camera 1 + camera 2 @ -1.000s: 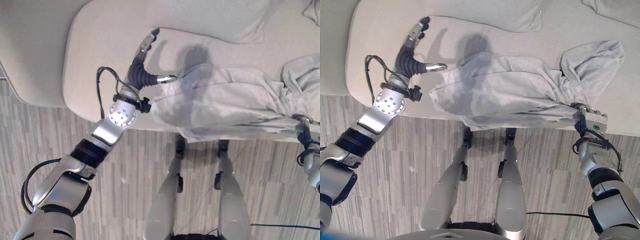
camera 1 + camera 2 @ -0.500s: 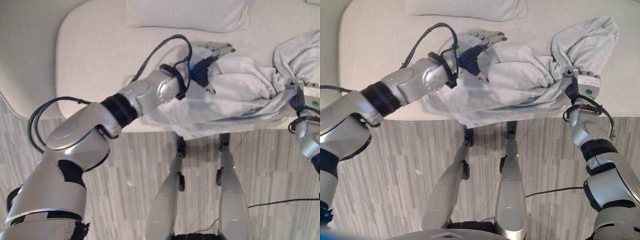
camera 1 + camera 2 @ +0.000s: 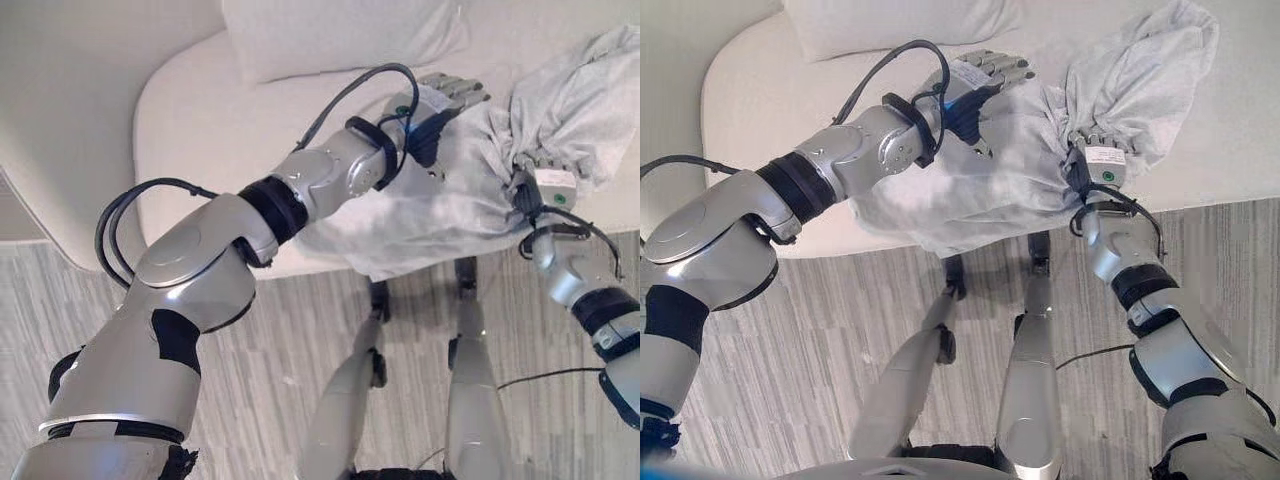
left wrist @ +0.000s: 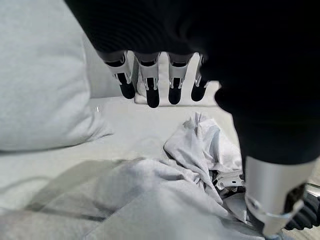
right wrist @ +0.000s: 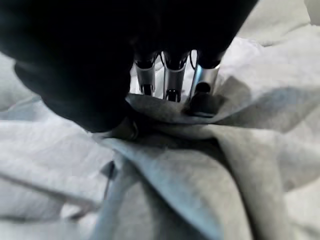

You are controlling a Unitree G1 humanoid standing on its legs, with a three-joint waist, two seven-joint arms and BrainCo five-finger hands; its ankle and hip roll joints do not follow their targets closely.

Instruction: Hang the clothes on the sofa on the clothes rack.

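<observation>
Right hand [image 3: 1092, 160] clenches the crumpled pale-grey cotton garment [image 3: 1025, 175] at its three-o'clock end; left hand [image 3: 985, 75], fingers straight and released, hovers at eleven o'clock above the slack.

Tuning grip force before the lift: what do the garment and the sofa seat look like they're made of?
Garment: looks like a soft, matte grey knit, perhaps cotton jersey; it bunches into limp folds where the right hand pinches it. Sofa: pale matte woven upholstery over padding, judging by its smooth, rounded edge.
</observation>
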